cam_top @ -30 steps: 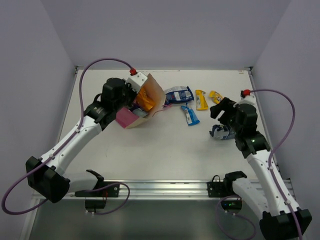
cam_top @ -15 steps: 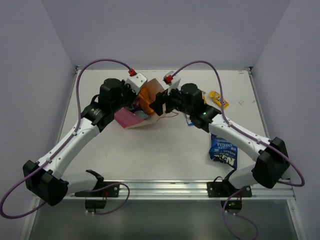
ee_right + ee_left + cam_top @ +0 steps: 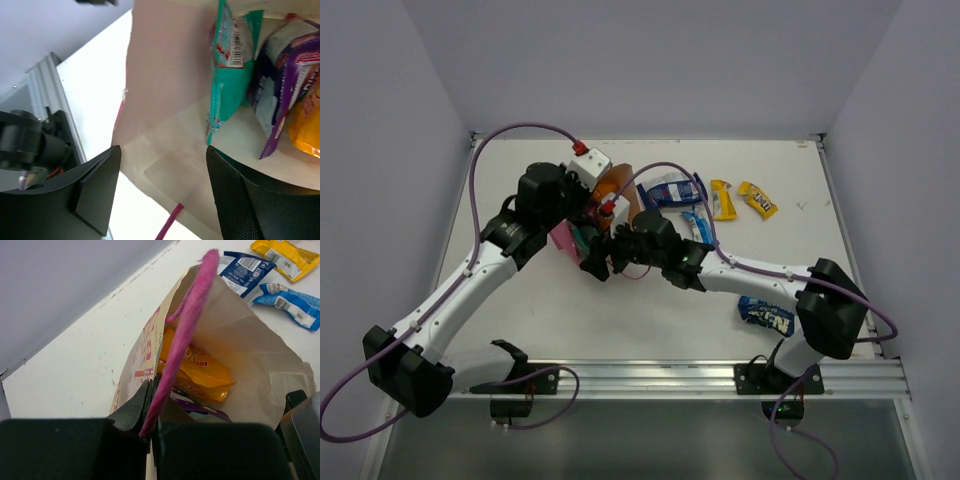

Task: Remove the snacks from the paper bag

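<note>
We see the paper bag [image 3: 566,238] left of centre on the table [image 3: 650,310], tipped with its mouth toward the right. We can't tell whether its bottom is resting on the table.

The left gripper [image 3: 150,427] has its fingers pinched together on the bag's rim by the pink side panel, with the paper sandwiched between them.

The right gripper [image 3: 598,258] is at the bag mouth. Its fingers [image 3: 95,190] are part open with the bag's paper wall between them, and they aren't touching any snack. A pink string handle [image 3: 167,225] hangs between the fingers in the right wrist view.

Inside the bag:
- Teal-green wrapper [image 3: 227,75], on edge and nearest the right gripper.
- Purple wrapper [image 3: 280,100], just beside the teal-green one.
- Orange pouch [image 3: 200,372], deeper in, lying over the purple one in the left wrist view.

Out on the table:
- Dark blue pouch [image 3: 672,190], just right of the bag.
- Light blue wrapper [image 3: 695,228], near side of the dark blue pouch and partly under the right arm's cable.
- Yellow wrapper [image 3: 722,199], right of the dark blue pouch.
- Second yellow wrapper [image 3: 758,199], further right.
- Blue pouch [image 3: 766,314], well apart from the rest at near right, beside the right arm's lower link.
</note>
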`<state>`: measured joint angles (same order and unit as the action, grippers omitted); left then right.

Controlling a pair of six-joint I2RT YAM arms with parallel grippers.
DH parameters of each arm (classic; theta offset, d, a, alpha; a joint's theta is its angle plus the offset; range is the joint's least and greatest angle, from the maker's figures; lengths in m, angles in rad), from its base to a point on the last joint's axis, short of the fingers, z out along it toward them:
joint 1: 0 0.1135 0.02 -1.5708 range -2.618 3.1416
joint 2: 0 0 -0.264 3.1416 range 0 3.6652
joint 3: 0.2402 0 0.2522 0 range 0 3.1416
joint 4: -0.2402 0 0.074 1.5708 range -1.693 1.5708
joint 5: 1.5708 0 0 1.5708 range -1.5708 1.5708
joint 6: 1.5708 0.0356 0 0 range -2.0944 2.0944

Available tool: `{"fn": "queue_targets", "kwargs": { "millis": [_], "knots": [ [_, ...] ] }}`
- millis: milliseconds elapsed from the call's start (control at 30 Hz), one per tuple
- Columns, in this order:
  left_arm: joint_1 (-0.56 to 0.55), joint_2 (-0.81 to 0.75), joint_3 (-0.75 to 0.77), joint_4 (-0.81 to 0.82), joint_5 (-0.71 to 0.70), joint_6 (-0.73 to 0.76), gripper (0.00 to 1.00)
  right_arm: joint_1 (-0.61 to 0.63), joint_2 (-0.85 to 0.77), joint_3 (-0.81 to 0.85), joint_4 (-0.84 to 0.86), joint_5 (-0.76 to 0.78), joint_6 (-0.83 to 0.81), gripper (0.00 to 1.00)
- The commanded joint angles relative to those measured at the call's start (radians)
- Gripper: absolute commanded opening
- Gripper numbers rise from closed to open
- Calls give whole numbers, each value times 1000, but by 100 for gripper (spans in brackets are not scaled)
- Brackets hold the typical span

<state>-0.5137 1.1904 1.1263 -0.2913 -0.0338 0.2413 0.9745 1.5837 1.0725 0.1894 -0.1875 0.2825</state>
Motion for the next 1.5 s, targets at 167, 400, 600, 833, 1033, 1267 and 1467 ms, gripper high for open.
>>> {"fn": "queue_targets", "kwargs": {
  "millis": [167,400,600,833,1033,1267,1467],
  "knots": [
    [3,-40,-42,30,-14,-42,0,3,5,10,4,258,182,72],
    [3,-90,-114,20,43,-73,0,-23,58,47,10,202,176,68],
    [3,-141,-138,18,38,-89,0,-10,104,81,-10,-56,93,70],
    [3,-163,-155,66,5,-114,0,79,39,27,-33,-211,38,70],
    [1,-158,-189,63,66,-128,0,104,4,-22,-5,-46,69,71],
    [3,-196,-212,46,64,-128,0,87,-100,-80,27,175,87,69],
    [1,-219,-218,32,94,-128,0,86,-232,-16,-85,161,40,71]
  ]
}}
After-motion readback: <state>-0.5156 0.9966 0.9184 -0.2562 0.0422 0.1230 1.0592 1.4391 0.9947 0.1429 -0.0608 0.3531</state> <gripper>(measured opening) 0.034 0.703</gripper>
